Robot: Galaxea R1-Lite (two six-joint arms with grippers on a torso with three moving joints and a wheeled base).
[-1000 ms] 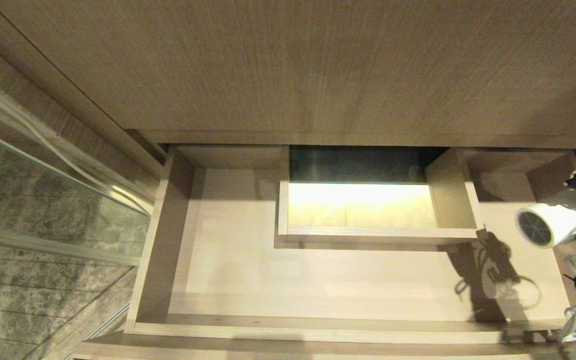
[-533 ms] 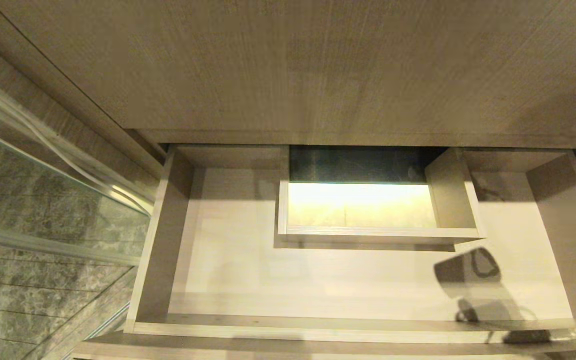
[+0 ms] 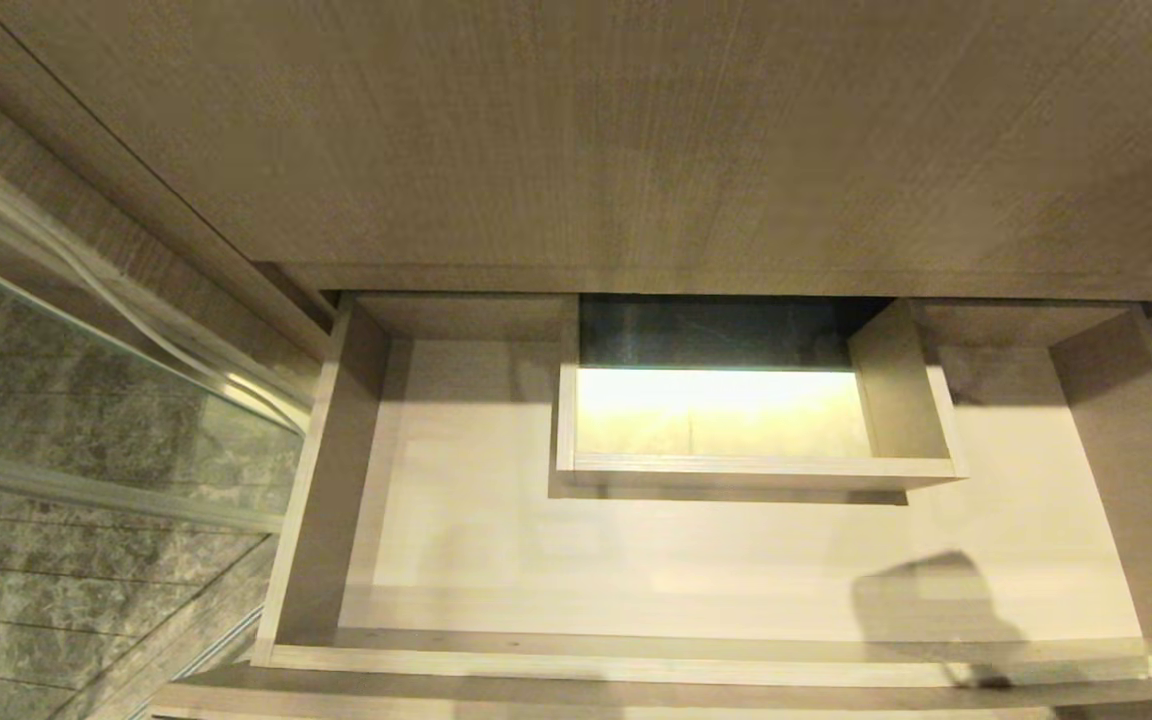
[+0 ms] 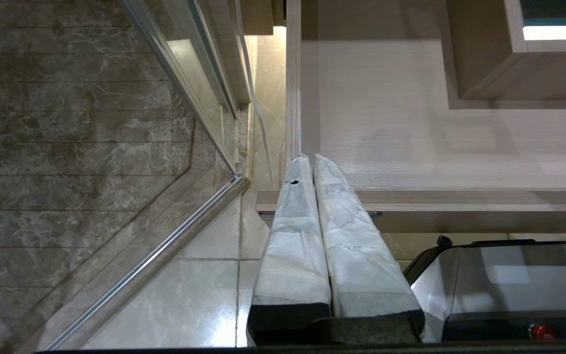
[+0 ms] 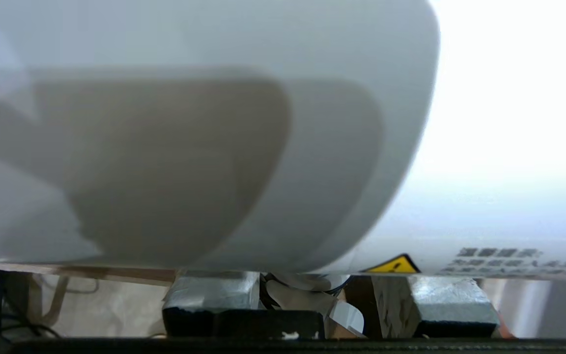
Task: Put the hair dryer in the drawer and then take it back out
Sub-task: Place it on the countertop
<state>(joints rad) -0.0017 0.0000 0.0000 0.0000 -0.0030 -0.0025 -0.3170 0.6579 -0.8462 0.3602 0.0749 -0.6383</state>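
The hair dryer [image 5: 189, 123] is out of the head view, pinched in the right gripper [image 5: 329, 295]. The drawer [image 3: 736, 560] is open and bare. I'd carry it clear of the drawer's right edge, watching the cord. The left gripper [image 4: 312, 164] is pressed together near the drawer's front-left corner.

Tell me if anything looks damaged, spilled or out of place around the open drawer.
Nothing stands out. The wide light-brown wood-grain drawer sits open, square and bare inside, with only a shadow on its floor. The white plastic hair dryer is gripped in the right hand.
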